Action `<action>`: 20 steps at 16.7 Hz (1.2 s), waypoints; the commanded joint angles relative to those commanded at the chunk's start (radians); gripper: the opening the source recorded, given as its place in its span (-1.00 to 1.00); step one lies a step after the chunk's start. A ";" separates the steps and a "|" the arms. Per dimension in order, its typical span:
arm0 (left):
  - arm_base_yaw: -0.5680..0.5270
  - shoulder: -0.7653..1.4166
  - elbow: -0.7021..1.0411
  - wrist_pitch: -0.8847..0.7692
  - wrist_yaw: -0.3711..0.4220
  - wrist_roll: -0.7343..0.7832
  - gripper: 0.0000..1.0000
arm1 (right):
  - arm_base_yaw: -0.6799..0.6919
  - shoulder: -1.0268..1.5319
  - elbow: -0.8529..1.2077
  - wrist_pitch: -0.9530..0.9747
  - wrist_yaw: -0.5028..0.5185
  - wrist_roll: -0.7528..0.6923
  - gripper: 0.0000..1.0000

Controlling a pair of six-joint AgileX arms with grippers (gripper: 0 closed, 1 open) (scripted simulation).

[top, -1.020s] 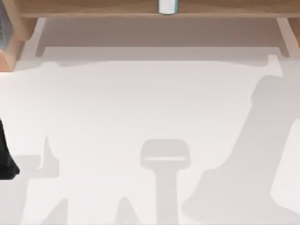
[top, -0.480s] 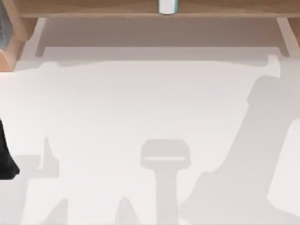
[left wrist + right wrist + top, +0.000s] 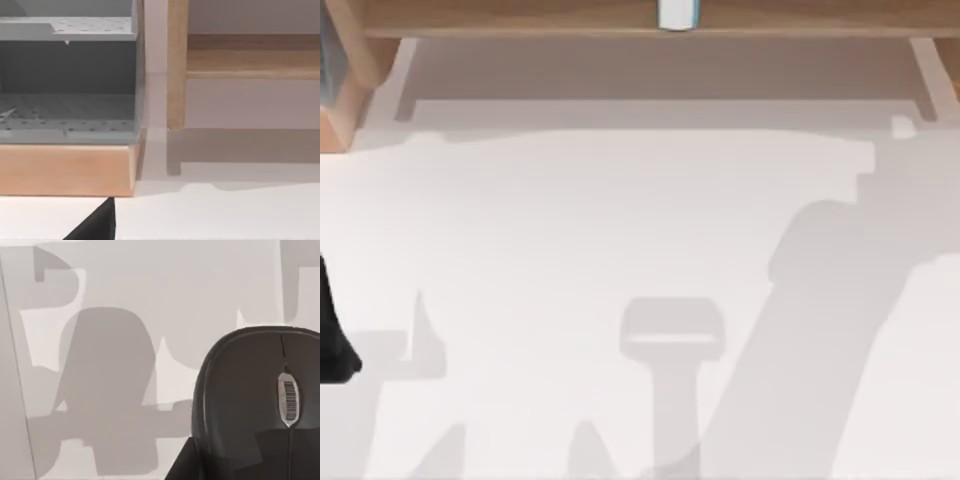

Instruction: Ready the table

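While I look down from above, the white bench (image 3: 570, 230) spreads across nearly the whole top view, bare apart from grey shadows lying over it. Along its far edge stands a light wooden shelf (image 3: 520, 18), and a small white and teal cylinder (image 3: 677, 13) sits on it near the middle. At the left edge of the top view I see a dark part of my left arm (image 3: 332, 335). From the left wrist I see a grey perforated rack (image 3: 67, 80) on a wooden base (image 3: 67, 170), beside a shelf post (image 3: 177, 65). From the right wrist a black computer mouse (image 3: 260, 400) fills the near corner above the bench. Whether either pincer is open or closed I cannot tell.
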 joint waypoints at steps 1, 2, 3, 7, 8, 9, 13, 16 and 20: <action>0.000 0.000 0.000 0.000 0.000 0.000 1.00 | -0.008 -0.048 -0.027 0.020 -0.007 -0.019 -1.00; 0.000 0.000 0.000 0.000 0.000 0.000 1.00 | -0.017 -0.097 -0.056 0.041 -0.013 -0.038 -1.00; 0.000 0.000 0.000 0.000 0.000 0.000 1.00 | -0.028 -0.147 -0.086 0.063 -0.019 -0.057 -1.00; 0.000 0.000 0.000 0.000 0.000 0.000 1.00 | -0.079 -0.339 -0.226 0.155 -0.037 -0.130 -1.00; 0.000 0.000 0.000 0.000 0.000 0.000 1.00 | -0.093 -0.382 -0.265 0.177 -0.040 -0.147 -1.00; 0.000 0.000 0.000 0.000 0.000 0.000 1.00 | -0.107 -0.423 -0.307 0.198 -0.042 -0.163 -1.00; 0.000 0.000 0.000 0.000 0.000 0.000 1.00 | -0.160 -0.551 -0.491 0.269 -0.042 -0.221 -1.00; 0.000 0.000 0.000 0.000 0.000 0.000 1.00 | -0.188 -0.603 -0.640 0.305 -0.034 -0.255 -1.00; 0.000 0.000 0.000 0.000 0.000 0.000 1.00 | -0.197 -0.604 -0.830 0.339 -0.021 -0.284 -1.00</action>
